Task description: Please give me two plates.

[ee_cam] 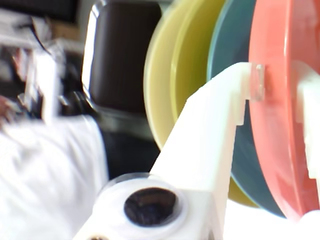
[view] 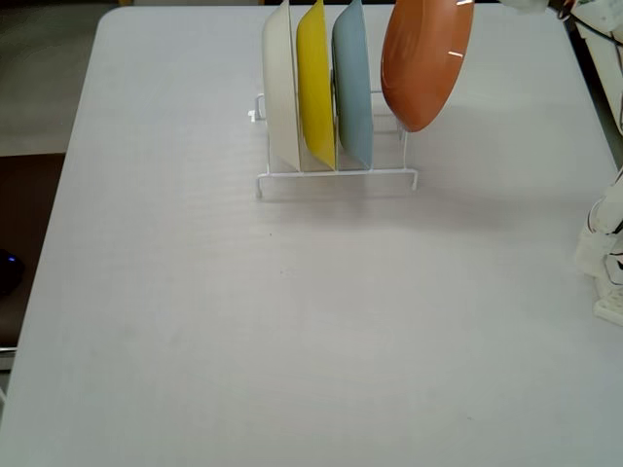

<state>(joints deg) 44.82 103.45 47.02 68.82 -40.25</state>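
In the wrist view my gripper (ee_cam: 280,90) is shut on the rim of the orange plate (ee_cam: 280,150), with one white finger (ee_cam: 252,82) on its left face. In the fixed view the orange plate (view: 426,58) hangs tilted over the right end of the white wire rack (view: 336,175), its lower edge near the rack's wires. The light blue plate (view: 353,92) stands upright in the rack just left of it. In the wrist view the light blue plate (ee_cam: 227,40) shows right behind the orange one. In the fixed view my gripper is almost entirely cut off by the top edge.
A yellow plate (view: 314,88) and a white plate (view: 280,92) stand in the rack's left slots. The yellow plate (ee_cam: 175,75) also shows in the wrist view. The arm's base (view: 608,253) sits at the table's right edge. The grey tabletop (view: 292,321) stretches in front of the rack.
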